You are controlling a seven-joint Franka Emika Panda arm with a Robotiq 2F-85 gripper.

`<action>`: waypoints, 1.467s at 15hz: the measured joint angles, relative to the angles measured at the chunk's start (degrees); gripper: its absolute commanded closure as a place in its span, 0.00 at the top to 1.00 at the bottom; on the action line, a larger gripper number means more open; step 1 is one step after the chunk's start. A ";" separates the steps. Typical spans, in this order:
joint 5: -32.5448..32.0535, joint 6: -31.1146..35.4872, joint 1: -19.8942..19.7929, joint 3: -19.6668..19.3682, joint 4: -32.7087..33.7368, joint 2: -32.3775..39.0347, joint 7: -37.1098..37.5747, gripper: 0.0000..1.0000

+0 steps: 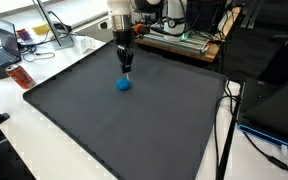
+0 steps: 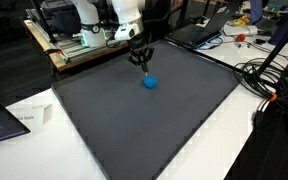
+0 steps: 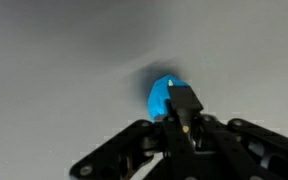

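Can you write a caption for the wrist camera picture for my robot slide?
The end effector hovers over a blue ball on a grey mat.

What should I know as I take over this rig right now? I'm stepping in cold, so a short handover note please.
Gripper: the fingers look nearly shut and most likely hold something.
Blue ball: lies on the dark mat, just under the fingertips. They do not touch it.
Done: the gripper is placed over the ball.
Left: the ball is not grasped or lifted. The fingers would likely have to open before they could take it.
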 measured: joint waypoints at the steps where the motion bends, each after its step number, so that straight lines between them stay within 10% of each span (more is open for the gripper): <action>1: -1.21 -0.31 0.30 -0.23 0.46 0.26 1.01 0.03; 22: -24.84 -6.49 -3.00 3.46 5.95 2.54 20.44 0.03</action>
